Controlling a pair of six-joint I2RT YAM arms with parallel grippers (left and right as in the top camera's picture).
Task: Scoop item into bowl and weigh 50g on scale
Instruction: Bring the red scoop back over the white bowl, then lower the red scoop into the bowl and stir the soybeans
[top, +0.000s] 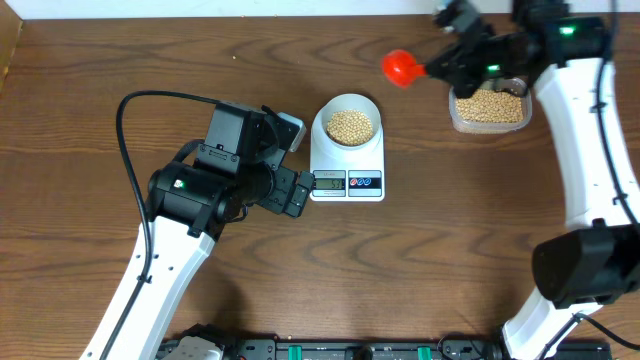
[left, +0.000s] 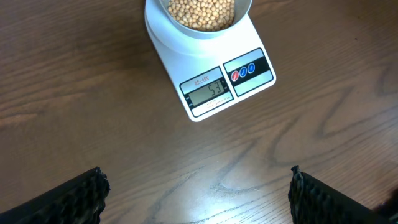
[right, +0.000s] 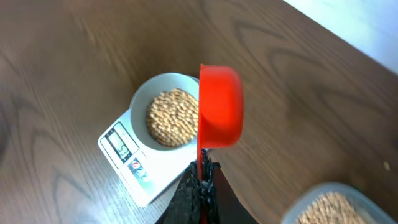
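The pale bowl (top: 349, 122) stands on the white scale (top: 375, 160) and is filled with tan beans (top: 350, 126). In the left wrist view the scale's display (left: 208, 91) reads 53. My left gripper (top: 296, 190) is open and empty, just left of the scale's front; its fingers (left: 198, 193) frame bare wood. My right gripper (top: 447, 62) is shut on the handle of a red scoop (top: 401, 67), held tilted in the air between the bowl and a clear tub of beans (top: 489, 105). In the right wrist view the scoop (right: 219, 106) is seen edge-on.
The clear plastic tub (right: 329, 202) with more beans sits at the back right, under my right arm. A black cable (top: 135, 120) loops over the table at the left. The table's far edge runs along the top.
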